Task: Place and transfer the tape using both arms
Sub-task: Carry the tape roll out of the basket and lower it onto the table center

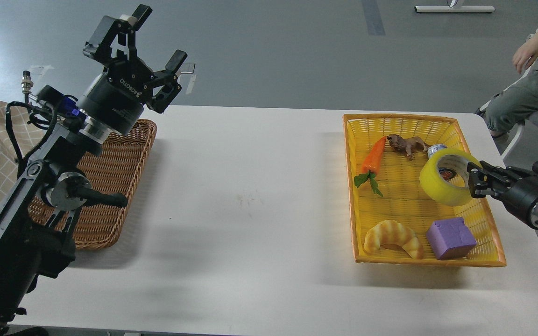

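The tape [442,184], a wide yellowish roll with a grey-white core, hangs tilted in the air above the right side of the yellow basket [357,196]. My right gripper [470,183] comes in from the right and is shut on the roll's right wall. My left gripper [154,39] is open and empty, raised high above the far end of the brown wicker basket [110,186] at the table's left.
The yellow basket holds a toy carrot [372,156], a brown animal figure [407,144], a small can [437,150] partly behind the tape, a striped croissant [392,237] and a purple block [450,238]. A seated person [526,88] is at the far right.
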Action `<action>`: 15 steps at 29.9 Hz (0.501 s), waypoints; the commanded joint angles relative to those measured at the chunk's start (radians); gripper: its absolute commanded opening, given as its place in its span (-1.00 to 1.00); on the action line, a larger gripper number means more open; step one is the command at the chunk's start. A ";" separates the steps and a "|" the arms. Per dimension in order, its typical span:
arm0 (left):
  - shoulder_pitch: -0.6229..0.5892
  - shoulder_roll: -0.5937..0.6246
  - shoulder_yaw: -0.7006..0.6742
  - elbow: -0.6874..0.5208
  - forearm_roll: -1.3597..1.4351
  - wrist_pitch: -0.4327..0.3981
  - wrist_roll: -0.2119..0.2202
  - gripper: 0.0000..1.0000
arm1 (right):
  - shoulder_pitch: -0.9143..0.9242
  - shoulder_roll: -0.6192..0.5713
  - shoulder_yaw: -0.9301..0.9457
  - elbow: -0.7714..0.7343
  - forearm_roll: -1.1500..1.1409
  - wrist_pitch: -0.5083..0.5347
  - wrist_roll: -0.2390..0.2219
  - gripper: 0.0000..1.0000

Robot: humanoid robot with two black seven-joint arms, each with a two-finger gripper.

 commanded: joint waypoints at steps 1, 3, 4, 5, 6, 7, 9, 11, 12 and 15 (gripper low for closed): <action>-0.001 -0.004 0.000 0.000 0.002 0.002 0.000 0.96 | 0.076 0.021 -0.002 -0.010 0.000 0.023 0.002 -0.77; -0.002 -0.002 0.000 0.000 0.002 0.000 0.000 0.96 | 0.135 0.070 -0.004 -0.010 -0.001 0.054 0.002 -0.77; -0.002 -0.001 0.000 0.000 0.002 0.000 0.000 0.96 | 0.154 0.088 -0.005 -0.010 -0.001 0.064 0.002 -0.77; -0.002 0.001 0.000 0.000 0.002 0.000 0.000 0.96 | 0.186 0.120 -0.005 -0.012 -0.003 0.087 -0.002 -0.77; -0.002 0.001 0.000 0.000 0.002 0.000 0.000 0.96 | 0.209 0.157 -0.007 -0.010 -0.004 0.106 -0.007 -0.77; -0.001 0.001 0.000 0.000 0.002 0.000 0.000 0.96 | 0.217 0.176 -0.007 -0.009 -0.004 0.112 -0.009 -0.77; 0.001 0.002 0.000 0.000 0.002 0.000 0.000 0.96 | 0.235 0.234 -0.008 -0.006 -0.006 0.133 -0.010 -0.77; 0.002 0.005 0.000 0.000 0.002 0.000 0.000 0.96 | 0.244 0.288 -0.019 -0.001 -0.006 0.170 -0.010 -0.77; 0.002 0.007 0.000 0.000 0.002 0.000 0.000 0.96 | 0.258 0.312 -0.042 0.002 -0.004 0.207 -0.007 -0.77; 0.001 0.007 -0.002 0.000 0.002 0.000 0.000 0.96 | 0.320 0.363 -0.114 -0.002 -0.004 0.242 -0.004 -0.77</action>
